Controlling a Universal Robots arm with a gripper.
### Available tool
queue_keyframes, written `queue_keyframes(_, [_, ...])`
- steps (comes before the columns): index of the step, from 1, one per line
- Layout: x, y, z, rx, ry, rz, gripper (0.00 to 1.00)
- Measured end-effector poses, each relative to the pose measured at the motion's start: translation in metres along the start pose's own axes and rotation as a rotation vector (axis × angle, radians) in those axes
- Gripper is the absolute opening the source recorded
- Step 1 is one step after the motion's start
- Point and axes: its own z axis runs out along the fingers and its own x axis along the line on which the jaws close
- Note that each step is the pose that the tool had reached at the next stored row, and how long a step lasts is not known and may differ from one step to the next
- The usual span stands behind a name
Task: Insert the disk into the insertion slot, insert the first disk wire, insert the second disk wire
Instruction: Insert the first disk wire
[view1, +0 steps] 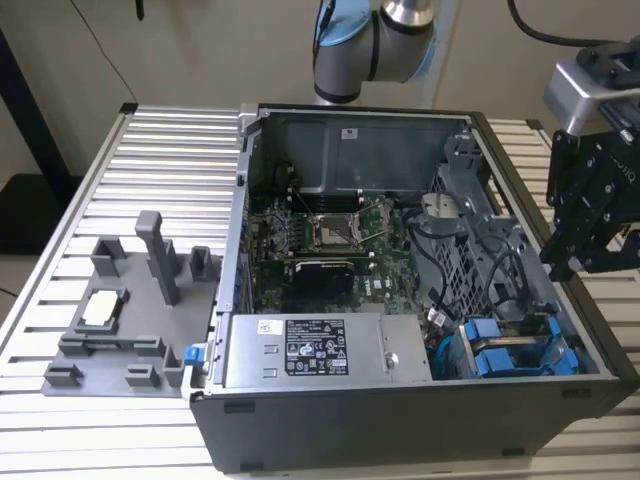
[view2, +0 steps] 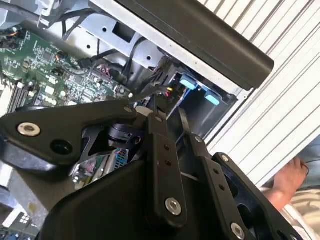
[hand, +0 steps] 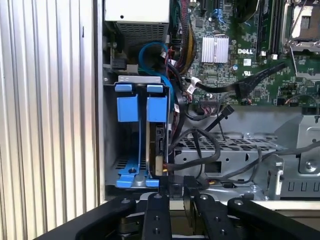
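In the first wrist view two blue-framed carriers stand side by side in the grey insertion slot (hand: 111, 150) at the case's corner. The one farther from the case wall holds the disk (hand: 159, 142), seen edge-on under its blue tab. The other blue carrier (hand: 126, 107) sits right beside it. Loose black wires (hand: 210, 145) curl next to the disk, and one ends in a black plug (hand: 227, 111). My gripper (hand: 179, 192) hovers just outside the bay, above the case's rim at the exterior view's right (view1: 567, 262). It looks partly open, with nothing seen between the fingers.
The open computer case (view1: 400, 430) lies on a slatted table, with the motherboard (view1: 330, 240), power supply (view1: 315, 350) and a perforated grey cage (hand: 240, 150) inside. A grey fixture plate (view1: 130, 310) lies at the exterior view's left. A person's hand (view2: 290, 182) rests off the table's edge.
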Motion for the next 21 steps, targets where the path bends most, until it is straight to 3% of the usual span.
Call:
queue_keyframes(14, [-0.0432,0.0004,0.0045,0.0001,0.0,0.002,0.27])
queue_keyframes(21, [-0.0441,0.0009,0.0047,0.0001,0.0,0.003,0.27])
